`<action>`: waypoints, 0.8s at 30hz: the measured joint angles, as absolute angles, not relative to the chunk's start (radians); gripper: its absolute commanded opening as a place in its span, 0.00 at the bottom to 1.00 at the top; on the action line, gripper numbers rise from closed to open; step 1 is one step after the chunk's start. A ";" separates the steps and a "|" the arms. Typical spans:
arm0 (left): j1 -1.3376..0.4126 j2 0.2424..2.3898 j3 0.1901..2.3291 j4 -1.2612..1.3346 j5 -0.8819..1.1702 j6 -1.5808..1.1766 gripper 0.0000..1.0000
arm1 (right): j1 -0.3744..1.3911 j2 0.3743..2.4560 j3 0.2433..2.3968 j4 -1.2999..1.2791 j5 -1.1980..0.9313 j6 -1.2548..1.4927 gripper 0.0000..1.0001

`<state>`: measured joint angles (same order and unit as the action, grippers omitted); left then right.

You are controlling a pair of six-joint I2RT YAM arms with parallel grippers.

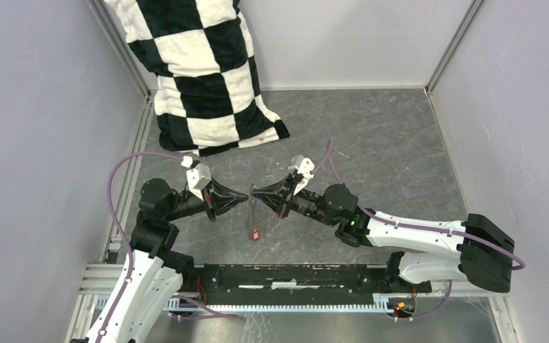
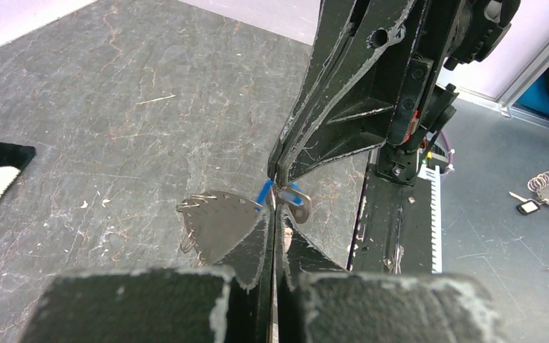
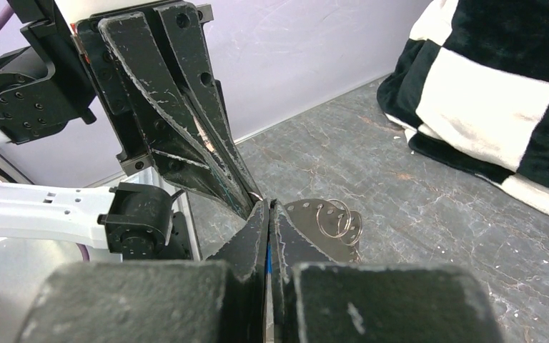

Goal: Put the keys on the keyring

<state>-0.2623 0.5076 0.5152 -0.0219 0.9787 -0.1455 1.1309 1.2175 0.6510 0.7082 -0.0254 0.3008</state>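
Overhead rear view, close opposing wrist views

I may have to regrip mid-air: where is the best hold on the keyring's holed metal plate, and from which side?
Pinch the keyring across its two flat faces on bare plate, clear of the split rings. It is thin sheet, seen edge-on from the top camera, so probably come in edge-first over the free curved rim.

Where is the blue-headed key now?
Top view, mid-table, where the left gripper meets the right gripper tip to tip: the blue-headed key is pinched in the right one, beside a holed metal plate.
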 measured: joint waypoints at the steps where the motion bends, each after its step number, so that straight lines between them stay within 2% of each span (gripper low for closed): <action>1: -0.262 0.508 0.515 -0.019 0.979 -0.146 0.02 | 1.131 1.217 0.651 0.710 -0.025 0.303 0.01; 11: -0.263 0.493 0.515 0.023 0.976 -0.177 0.02 | 1.131 1.217 0.638 0.757 -0.021 0.354 0.00; 24: -0.280 0.575 0.503 0.281 0.981 -0.325 0.02 | 1.116 1.221 0.540 1.006 -0.022 0.575 0.02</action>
<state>-0.2802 0.5755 0.5030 0.2806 0.9810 -0.3248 1.1160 1.2213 0.5396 1.0061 -0.0219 0.5755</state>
